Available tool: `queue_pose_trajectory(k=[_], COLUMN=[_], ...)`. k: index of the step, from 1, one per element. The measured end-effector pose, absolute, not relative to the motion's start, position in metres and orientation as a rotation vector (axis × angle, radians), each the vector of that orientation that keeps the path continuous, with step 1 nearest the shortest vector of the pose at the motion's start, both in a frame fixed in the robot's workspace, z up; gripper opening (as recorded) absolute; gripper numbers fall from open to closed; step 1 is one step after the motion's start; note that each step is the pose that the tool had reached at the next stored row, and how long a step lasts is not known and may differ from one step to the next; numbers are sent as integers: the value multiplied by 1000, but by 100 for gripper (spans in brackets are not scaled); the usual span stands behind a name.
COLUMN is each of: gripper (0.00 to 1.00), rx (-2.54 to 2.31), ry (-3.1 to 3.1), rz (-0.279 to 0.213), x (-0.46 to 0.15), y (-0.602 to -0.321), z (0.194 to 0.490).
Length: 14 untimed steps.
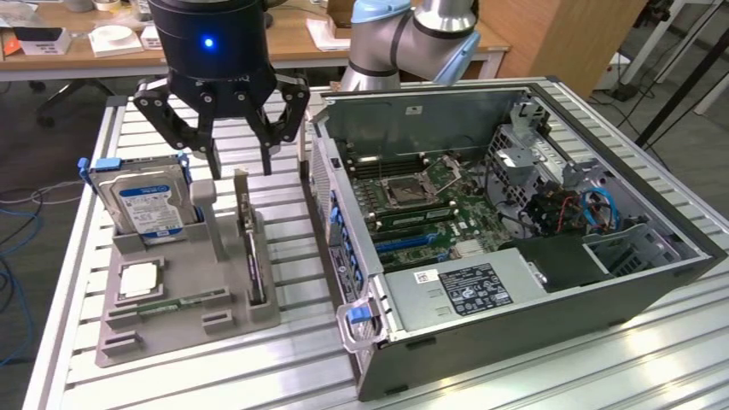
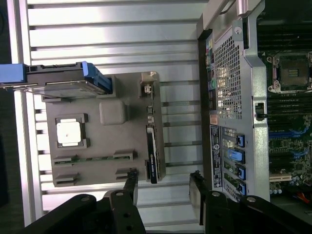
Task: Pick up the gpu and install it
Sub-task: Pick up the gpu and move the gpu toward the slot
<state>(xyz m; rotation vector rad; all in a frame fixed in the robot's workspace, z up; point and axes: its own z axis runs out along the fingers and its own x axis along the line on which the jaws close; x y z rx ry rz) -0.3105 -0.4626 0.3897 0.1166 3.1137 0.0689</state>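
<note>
Nearest in the exterior view, the slatted metal table [image 1: 592, 376] carries a grey tray [image 1: 234, 316] on the exterior view's left and an open computer case [image 1: 513, 307] on its right; in the tray a memory stick [image 1: 171, 303] stands on edge and a processor chip [image 1: 139, 279] lies flat; the gpu [image 1: 253, 248] stands on edge in a slot along the side nearest the case; a hard drive [image 1: 142, 201] stands upright farther back; the gripper [image 1: 239, 162] hovers above the tray's gpu side, fingers spread apart, holding nothing.
</note>
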Motion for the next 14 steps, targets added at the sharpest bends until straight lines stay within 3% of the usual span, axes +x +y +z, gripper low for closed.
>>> queue_pose_trajectory(k=[14], gripper=[55], rx=[117], ry=[3114], rz=[69], x=[-310], y=[-463], z=[387])
